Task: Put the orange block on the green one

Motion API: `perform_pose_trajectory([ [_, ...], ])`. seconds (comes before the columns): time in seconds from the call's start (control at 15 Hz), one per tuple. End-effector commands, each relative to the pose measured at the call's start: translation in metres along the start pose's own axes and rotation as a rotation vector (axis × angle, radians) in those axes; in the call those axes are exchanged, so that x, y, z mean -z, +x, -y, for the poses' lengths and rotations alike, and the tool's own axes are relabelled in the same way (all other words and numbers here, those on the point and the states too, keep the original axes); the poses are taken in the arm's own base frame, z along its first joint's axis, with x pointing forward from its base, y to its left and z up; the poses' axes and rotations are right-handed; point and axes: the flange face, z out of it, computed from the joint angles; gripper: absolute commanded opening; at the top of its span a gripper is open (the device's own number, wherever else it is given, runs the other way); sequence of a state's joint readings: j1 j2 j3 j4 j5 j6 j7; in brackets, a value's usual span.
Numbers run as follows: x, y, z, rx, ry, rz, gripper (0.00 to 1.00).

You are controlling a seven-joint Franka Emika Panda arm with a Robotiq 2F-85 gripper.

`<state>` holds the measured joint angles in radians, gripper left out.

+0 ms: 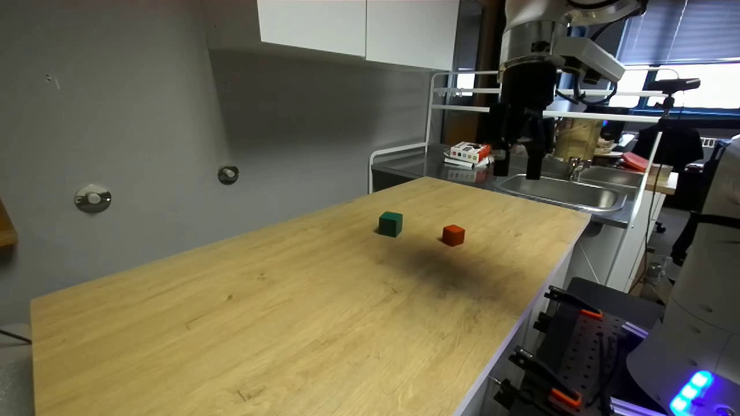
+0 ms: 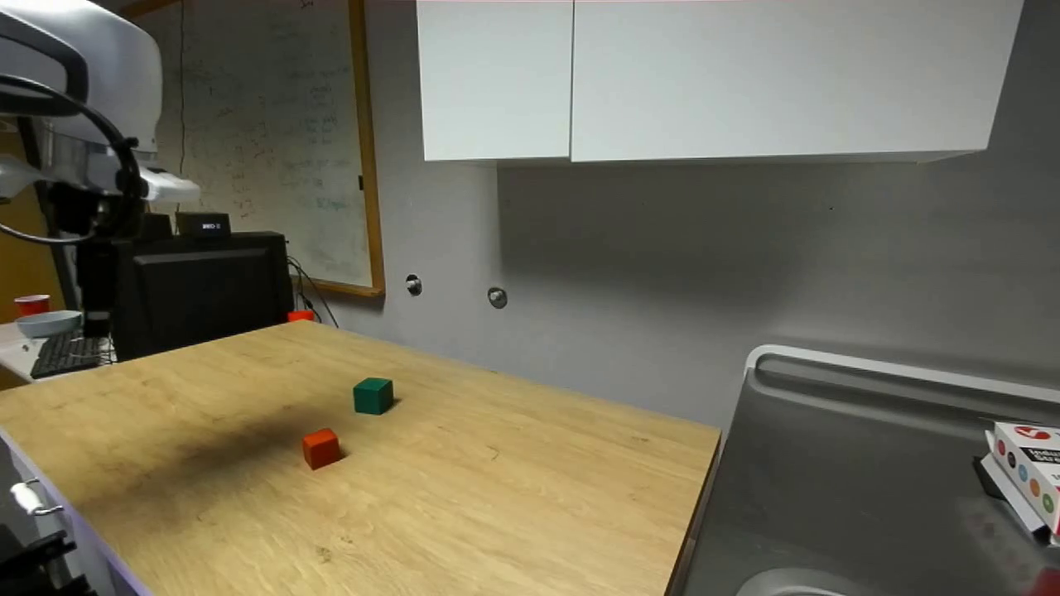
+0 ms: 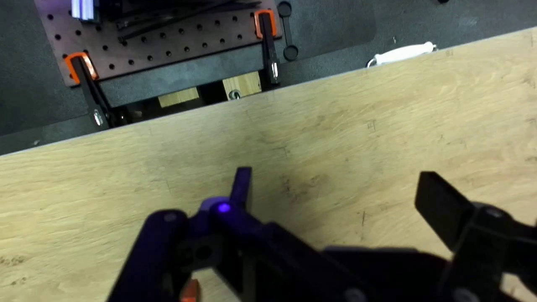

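Okay so the gripper is spread wide; the orange cube sits on the bench, near but apart from the green cube. Wrist view hides most of that orange cube behind the gripper.

Grey wall, white cupboards, bright window; seemingly blinds

The arm is white and rounded, with a silver collar and a curving black cable. Its fingers are black and blocky — dotted with round screws — and blue lights glow on the pale base.
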<state>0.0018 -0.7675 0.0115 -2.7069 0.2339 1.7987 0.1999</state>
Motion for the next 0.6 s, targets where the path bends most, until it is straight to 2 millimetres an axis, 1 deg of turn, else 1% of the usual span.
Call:
perform_pose_trajectory([
  [0.0,-0.003,0.032,-0.014,-0.024,-0.008,-0.074,1.00],
  [0.13,-0.007,0.051,-0.024,-0.047,-0.014,-0.119,1.00],
  [0.27,-0.014,0.072,-0.038,-0.075,-0.034,-0.157,1.00],
  [0.53,-0.034,0.109,-0.073,-0.129,-0.059,-0.177,1.00],
])
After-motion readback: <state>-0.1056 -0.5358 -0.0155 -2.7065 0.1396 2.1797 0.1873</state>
